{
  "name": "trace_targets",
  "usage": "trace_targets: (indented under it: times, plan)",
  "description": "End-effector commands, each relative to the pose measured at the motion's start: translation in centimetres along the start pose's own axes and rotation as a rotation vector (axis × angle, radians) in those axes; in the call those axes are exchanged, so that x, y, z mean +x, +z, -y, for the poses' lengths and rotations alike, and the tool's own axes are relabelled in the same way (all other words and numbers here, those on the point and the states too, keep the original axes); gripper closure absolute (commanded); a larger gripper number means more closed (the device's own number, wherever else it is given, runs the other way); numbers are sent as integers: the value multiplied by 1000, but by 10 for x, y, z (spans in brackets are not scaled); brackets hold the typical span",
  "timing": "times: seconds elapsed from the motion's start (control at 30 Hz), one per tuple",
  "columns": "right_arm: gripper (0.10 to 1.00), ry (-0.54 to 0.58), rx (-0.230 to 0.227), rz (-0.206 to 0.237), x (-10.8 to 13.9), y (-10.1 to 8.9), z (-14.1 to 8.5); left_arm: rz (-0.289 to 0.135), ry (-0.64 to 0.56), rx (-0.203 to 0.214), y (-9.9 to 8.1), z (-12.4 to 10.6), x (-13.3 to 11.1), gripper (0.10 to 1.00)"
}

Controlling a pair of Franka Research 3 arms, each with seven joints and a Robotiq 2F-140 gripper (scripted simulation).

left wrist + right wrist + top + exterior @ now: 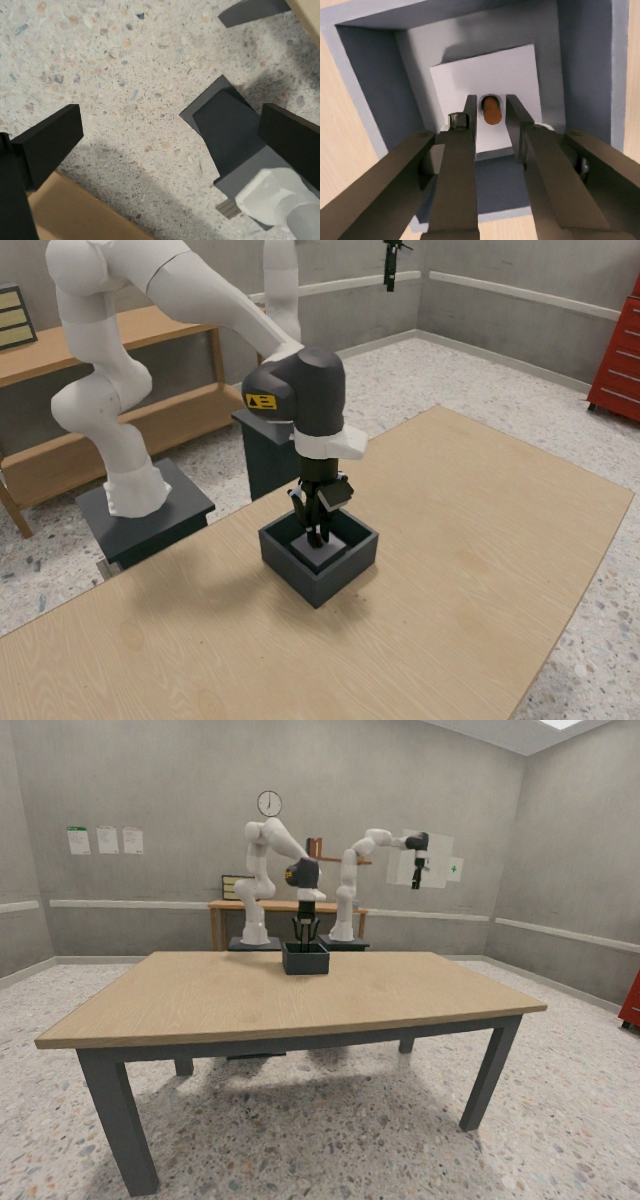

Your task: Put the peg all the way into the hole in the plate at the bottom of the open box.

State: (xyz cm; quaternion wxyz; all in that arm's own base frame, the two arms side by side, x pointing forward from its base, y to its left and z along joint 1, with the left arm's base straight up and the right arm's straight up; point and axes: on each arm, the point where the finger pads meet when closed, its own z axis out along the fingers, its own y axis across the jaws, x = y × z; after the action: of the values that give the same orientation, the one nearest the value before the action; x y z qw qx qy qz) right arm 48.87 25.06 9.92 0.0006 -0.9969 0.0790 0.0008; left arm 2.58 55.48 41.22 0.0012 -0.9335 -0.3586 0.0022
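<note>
The right gripper [319, 539] [305, 949] [491, 109] stands slightly spread, fingers apart around the orange-brown cylindrical peg [492, 111], which is in the hole of the pale square plate [331, 550] [462, 82] inside the dark grey open box [341, 571] [306, 964] [619, 75]. The left gripper [390, 285] [415, 885] [170, 120] is wide apart.

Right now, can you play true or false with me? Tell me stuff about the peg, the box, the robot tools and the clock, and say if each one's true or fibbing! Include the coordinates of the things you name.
1. The peg [318, 538] [492, 114] is bright green. False: it is orange-brown.
2. The right tool [318, 542] [305, 949] [491, 109] reaches into the box [289, 568] [305, 964] [585, 75]. True.
3. The right tool is squeezing the peg tight. False: gaps show on both sides of it.
4. The left tool [390, 290] [415, 887] [170, 120] is open. True.
5. The plate [334, 546] [515, 65] is round. False: it has straight edges and corners.
6. A clock [269, 803] hangs on the wall. True.
</note>
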Motion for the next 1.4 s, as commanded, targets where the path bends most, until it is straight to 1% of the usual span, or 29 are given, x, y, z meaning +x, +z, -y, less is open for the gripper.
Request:
trace_targets:
  times: [0.0, 1.1, 1.23, 1.37]
  plan:
    - [849, 2, -1, -2, 0, 1, -1, -3, -5, -4, -1, -1, -1, 98]
    - [849, 2, -1, -2, 0, 0, -1, -3, -5, -4, -1, -1, -1, 98]
    - [849, 2, -1, -2, 0, -7, -1, -3, -5, -4, -1, -1, -1, 98]
    - [849, 2, -1, -2, 0, -24, -1, -3, -5, -4, -1, -1, -1, 98]
